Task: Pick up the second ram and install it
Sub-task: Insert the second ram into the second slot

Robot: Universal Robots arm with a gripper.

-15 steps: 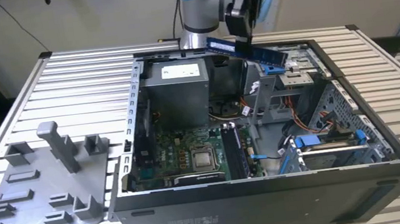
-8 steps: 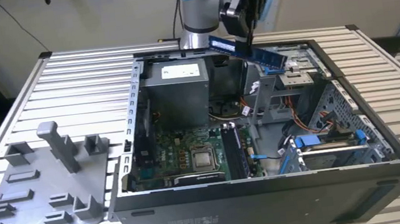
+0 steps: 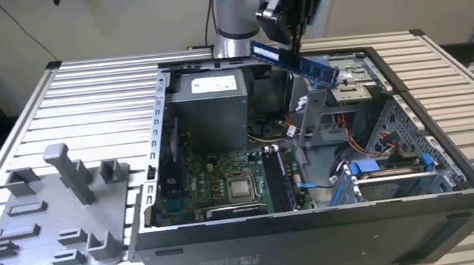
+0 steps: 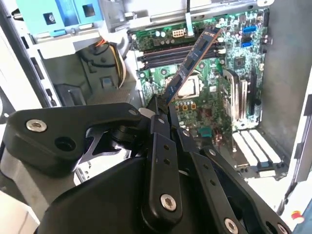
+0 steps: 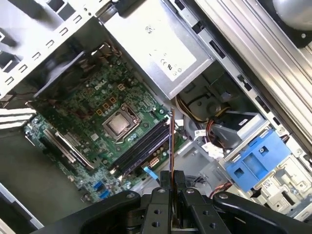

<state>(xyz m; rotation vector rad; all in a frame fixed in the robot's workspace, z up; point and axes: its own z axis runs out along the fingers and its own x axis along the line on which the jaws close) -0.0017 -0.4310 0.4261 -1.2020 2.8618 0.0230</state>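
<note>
- The tool point(image 3: 296, 42) is clenched on the middle of the memory stick point(image 3: 296, 63), which sticks out tilted from its tips.
- Beneath the tool sits the open computer case point(image 3: 321, 224), and the stick hangs clear of the green board point(image 4: 234, 73).
- Pick-up looks done; seating the stick in the slots point(image 5: 141, 146) is left.

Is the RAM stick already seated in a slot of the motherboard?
No, in the exterior view the end effector holds the RAM stick in the air above the open computer case, well apart from the motherboard.
</note>
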